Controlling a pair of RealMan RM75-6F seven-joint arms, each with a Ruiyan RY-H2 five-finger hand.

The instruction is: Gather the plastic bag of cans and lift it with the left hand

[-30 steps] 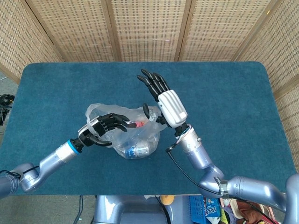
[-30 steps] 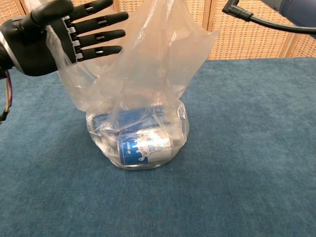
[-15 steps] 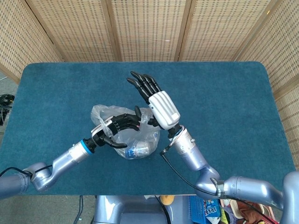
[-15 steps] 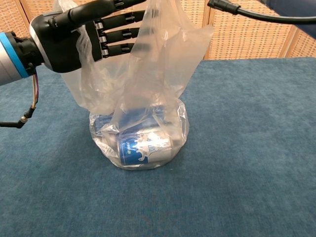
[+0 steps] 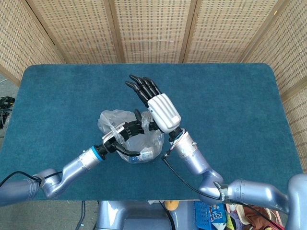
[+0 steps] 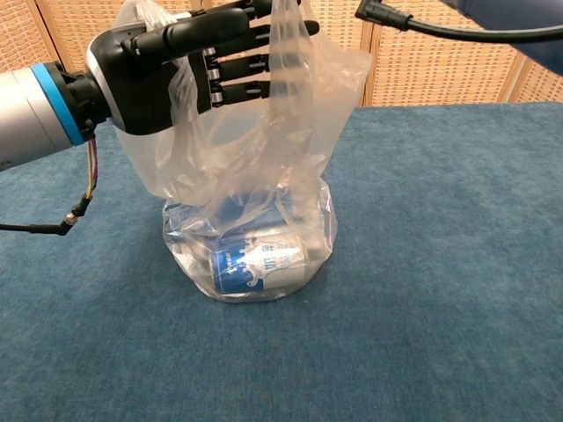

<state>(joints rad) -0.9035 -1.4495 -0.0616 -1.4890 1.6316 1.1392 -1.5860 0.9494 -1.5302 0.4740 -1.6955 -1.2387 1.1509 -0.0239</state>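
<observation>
Chest view: gathering underway; left hand (image 6: 167,66), fingers (image 6: 237,63) extended, unclosed, against the plastic bag (image 6: 251,176) neck; next, close around it.

A staged robot test area, most likely a lab or demo booth, is being shown rather than a home. The table (image 5: 230,96) is being covered edge to edge by a blue carpet-like cloth. The far edge and the right edge are being closed off by woven rattan screen panels (image 5: 153,28) in pale wooden frames. Loose cables (image 5: 5,103) are being left on a grey floor beyond the left edge, and cluttered packaging (image 5: 211,213) is being kept below the near edge.
</observation>
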